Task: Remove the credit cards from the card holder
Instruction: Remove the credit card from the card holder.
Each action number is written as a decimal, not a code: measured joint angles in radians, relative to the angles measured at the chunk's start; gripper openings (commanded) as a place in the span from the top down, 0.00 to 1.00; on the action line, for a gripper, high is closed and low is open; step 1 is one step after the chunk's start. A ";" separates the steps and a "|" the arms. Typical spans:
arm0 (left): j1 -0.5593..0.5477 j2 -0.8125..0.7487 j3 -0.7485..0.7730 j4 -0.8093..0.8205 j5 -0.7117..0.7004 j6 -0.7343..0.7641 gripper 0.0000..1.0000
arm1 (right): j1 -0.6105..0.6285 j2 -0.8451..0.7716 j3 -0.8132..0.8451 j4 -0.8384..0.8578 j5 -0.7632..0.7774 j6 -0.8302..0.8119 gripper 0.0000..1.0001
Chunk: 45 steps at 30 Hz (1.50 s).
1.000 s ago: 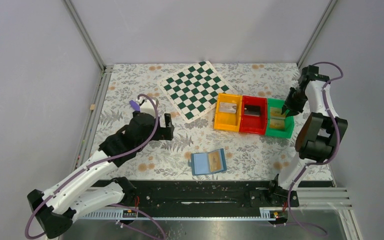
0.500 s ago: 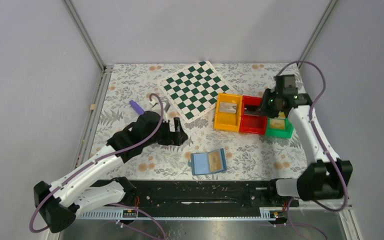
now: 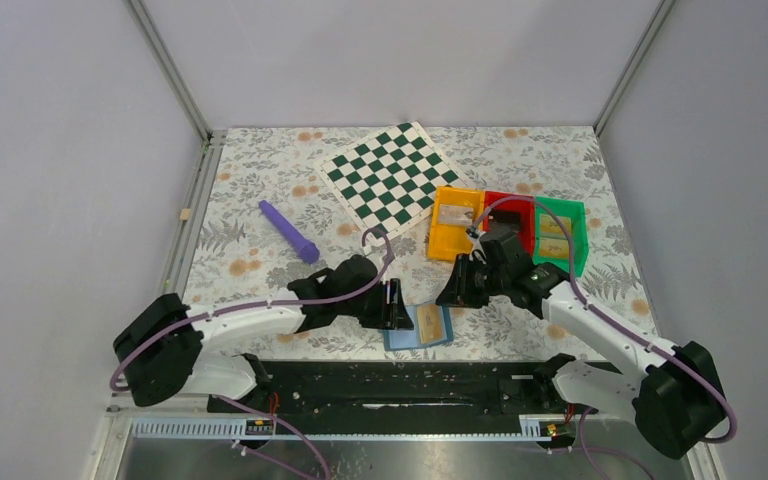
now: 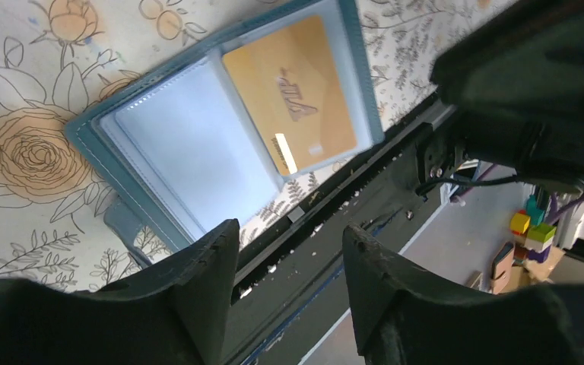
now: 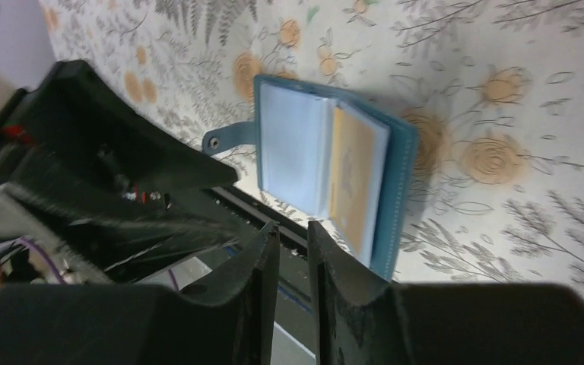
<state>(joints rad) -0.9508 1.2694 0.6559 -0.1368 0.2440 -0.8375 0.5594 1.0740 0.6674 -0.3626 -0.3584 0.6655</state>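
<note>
Within the last second both arms had swung in on the card holder [image 3: 407, 330]. The left arm [image 3: 260, 318] had dropped from mid-bench, uncovering a purple stick [image 3: 288, 231], and the right arm [image 3: 580, 320] had come away from the green bin [image 3: 579, 243]. The holder lay open and flat on the bench [image 3: 260, 270], just ahead of both sets of jaws. The left jaws hung over its left edge and the right jaws just off its far right corner.

The left jaws stood apart with nothing between them. The right jaws showed only a narrow slit and held nothing.

The likeliest trouble was the arms fouling each other, since both wrists crowded one small target. The holder also looked light. Unless one set of jaws pinned it, a pull on the gold card [image 4: 300, 95] would probably drag or lift the whole wallet. It could then slide toward the black rail [image 3: 410, 385] close behind the jaws. The card sat flush inside its pocket, ahead and right of the left jaws, and offered little free edge. A shallow pinch might catch only the film and slip off.

The holder was a blue, stitched, leather-like cover with rounded corners and a small snap tab [image 5: 224, 138]. Its glossy clear pocket [image 4: 186, 148], straight ahead of the left jaws, looked empty and slick. The card was thin, stiff and glossy, with a bright glare streak. The bench wore a smooth floral-print covering.
</note>
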 measured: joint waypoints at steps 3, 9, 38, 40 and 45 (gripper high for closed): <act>-0.002 0.059 -0.045 0.092 -0.001 -0.054 0.51 | 0.019 0.013 -0.036 0.068 -0.045 0.021 0.75; -0.002 0.157 -0.062 0.180 -0.005 -0.106 0.52 | 0.021 0.064 -0.090 0.177 -0.101 0.032 0.75; -0.031 0.252 -0.075 0.375 -0.099 -0.138 0.51 | 0.021 0.257 -0.254 0.418 -0.078 0.067 0.76; -0.033 0.252 -0.075 0.377 -0.103 -0.138 0.53 | 0.021 0.258 -0.256 0.427 -0.079 0.068 0.77; -0.035 0.254 -0.075 0.378 -0.108 -0.135 0.56 | 0.021 0.257 -0.261 0.436 -0.081 0.073 0.77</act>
<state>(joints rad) -0.9859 1.5238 0.5812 0.2409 0.1356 -0.9730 0.5808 1.3315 0.4061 0.0738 -0.4393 0.7383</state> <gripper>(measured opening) 0.460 0.235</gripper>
